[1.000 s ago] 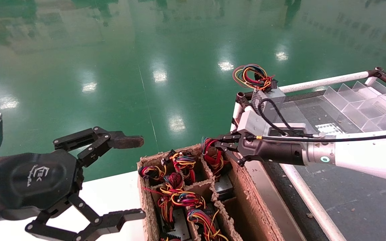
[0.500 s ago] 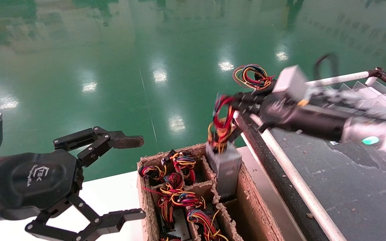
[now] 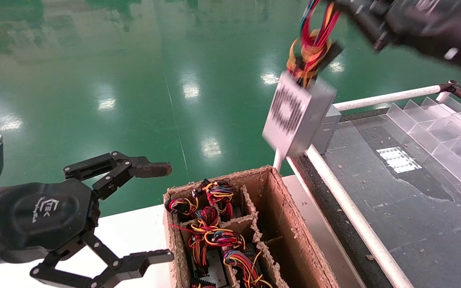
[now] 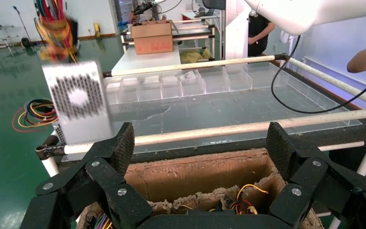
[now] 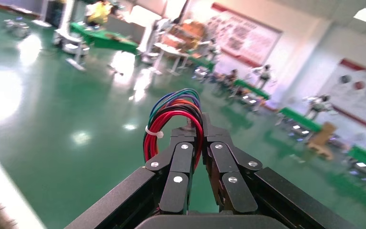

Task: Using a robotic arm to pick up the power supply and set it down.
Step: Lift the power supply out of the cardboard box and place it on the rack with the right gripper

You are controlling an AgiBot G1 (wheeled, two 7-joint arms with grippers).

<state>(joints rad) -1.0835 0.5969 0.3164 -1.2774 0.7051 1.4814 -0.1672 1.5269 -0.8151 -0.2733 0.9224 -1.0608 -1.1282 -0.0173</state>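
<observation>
- My right gripper point(image 5: 196, 143): high at the top right of head view, above the work. Fingers pinched tight on the red wire loop point(image 5: 174, 125) of the power supply; pads nearly met w/ the wires between them. Blue & green strands ran over the red ones; white zip tie on the bundle.
- Power supply point(image 3: 296, 114): silver-grey box, hung in air by its wires, tilted, perforated vent face twd the head cam. It was clear of the cardboard box, above the far-left corner of the rack. Yellow-orange wires bunched w/ red just above its top edge, black plug beside them.
- My left gripper point(image 3: 134, 212): parked low left in head view, over the white table point(image 3: 134, 228). Fingers spread wide, nothing held. Brownish pad on the upper fingertip.
- Cardboard box point(image 3: 290, 224): open top, w/ dividers. The right-hand compartments showed no unit; left & middle ones held units w/ many-coloured wire bunches point(image 3: 210, 236).
- Second grey unit point(image 3: 326, 128): sat on the rack corner, mostly hidden behind the hung box. In left wrist view its wide wire loop point(image 4: 33, 112) showed beside it.
- Rack point(image 3: 394, 196): dark surface w/ white tube rails; clear plastic dividers point(image 3: 438, 132) at the far right.
- Floor point(image 3: 134, 80): glossy green.
</observation>
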